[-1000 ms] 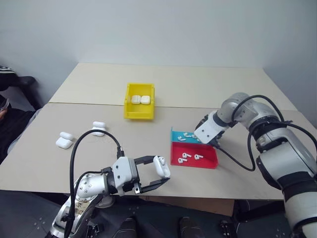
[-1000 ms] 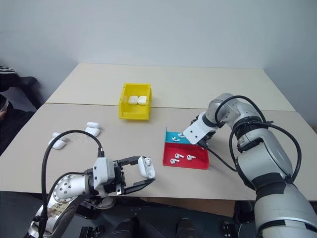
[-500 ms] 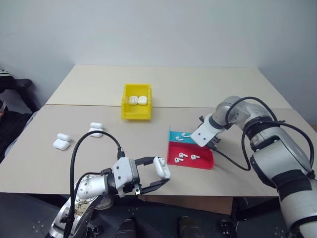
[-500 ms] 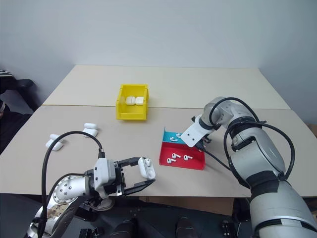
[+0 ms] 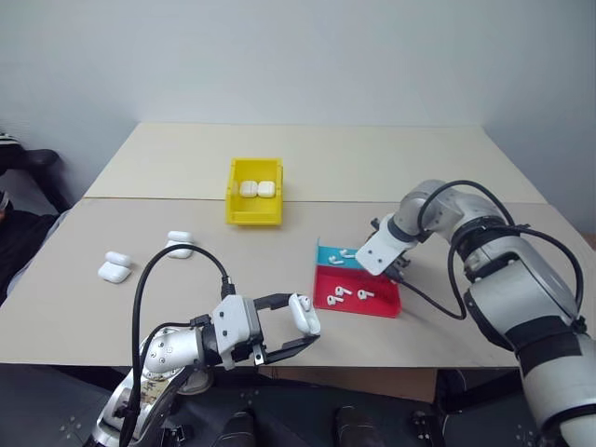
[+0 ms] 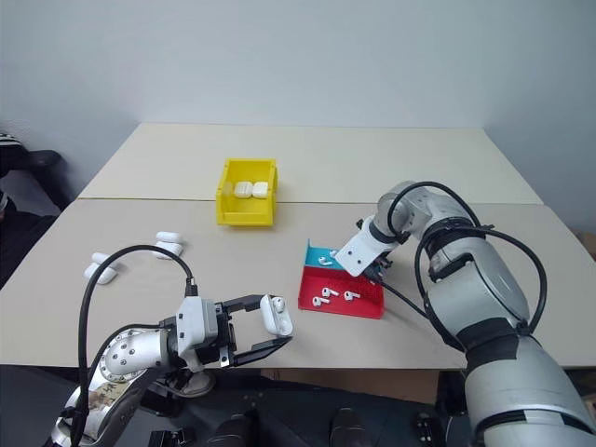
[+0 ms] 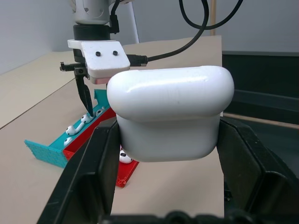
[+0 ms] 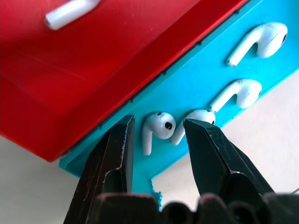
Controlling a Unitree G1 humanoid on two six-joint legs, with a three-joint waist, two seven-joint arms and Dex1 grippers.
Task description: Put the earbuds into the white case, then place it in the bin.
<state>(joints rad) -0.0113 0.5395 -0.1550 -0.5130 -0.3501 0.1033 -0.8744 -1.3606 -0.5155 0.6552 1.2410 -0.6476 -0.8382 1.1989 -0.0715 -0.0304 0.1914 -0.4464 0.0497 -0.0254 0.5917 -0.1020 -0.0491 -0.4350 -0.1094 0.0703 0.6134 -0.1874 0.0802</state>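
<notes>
In the right wrist view, four earbuds point(image 8: 159, 128) are seen in the teal half of the tray point(image 8: 196, 84), and the right end effector point(image 8: 156, 140) is spread around one of them without pinching it; a second earbud lies against the inner face of one finger point(image 8: 208, 140). One more earbud is seen in the red half. From the head views this detail is too small to tell.

In the left wrist view the white case point(image 7: 170, 112) is shown pinched between the fingers of the left end effector point(image 5: 296, 328), lid open.

The left arm is held level at about 7 o'clock near the table point(image 5: 372, 158) edge, pointing right. The right arm is bent, its end effector pointing steeply down into the tray at 3 o'clock.

The yellow bin point(image 5: 253, 191) stands at 12 o'clock with two cases inside. Two more cases point(image 5: 116, 267) lie open at 9 o'clock.
</notes>
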